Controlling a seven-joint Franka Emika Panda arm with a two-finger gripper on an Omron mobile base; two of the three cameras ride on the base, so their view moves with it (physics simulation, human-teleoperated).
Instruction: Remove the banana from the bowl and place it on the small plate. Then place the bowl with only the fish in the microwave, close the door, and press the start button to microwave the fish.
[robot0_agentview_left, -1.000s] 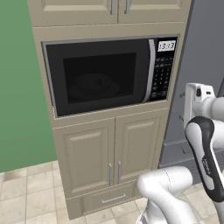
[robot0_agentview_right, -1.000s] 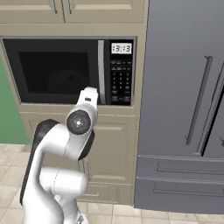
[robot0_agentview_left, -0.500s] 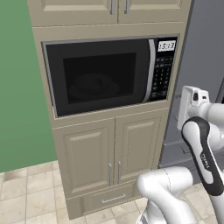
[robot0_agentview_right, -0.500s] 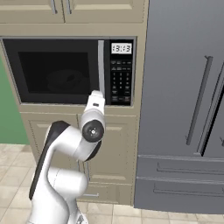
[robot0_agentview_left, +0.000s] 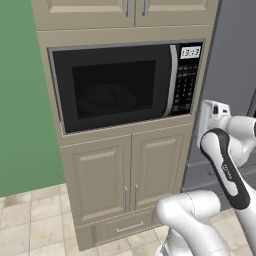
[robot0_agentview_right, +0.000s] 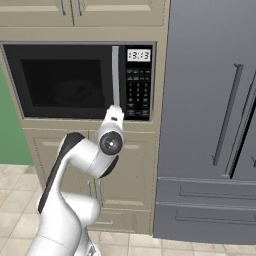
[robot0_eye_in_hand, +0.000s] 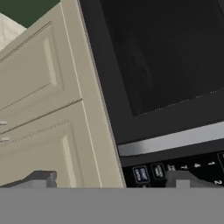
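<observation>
Microwave (robot0_agentview_left: 125, 85) built into tall cream cabinet (robot0_agentview_left: 127, 175), door (robot0_agentview_left: 112, 87) shut, bowl (robot0_agentview_left: 107, 96) faintly visible behind dark glass. Gripper (robot0_eye_in_hand: 111, 180) raised near keypad strip (robot0_agentview_right: 137, 92) at microwave's lower right corner. 2 fingertips (robot0_eye_in_hand: 41, 178) well apart, jaws open, nothing between. Keypad buttons just beyond right tip; cabinet doors beyond left tip. Grey fridge (robot0_agentview_right: 210, 120) to right.
</observation>
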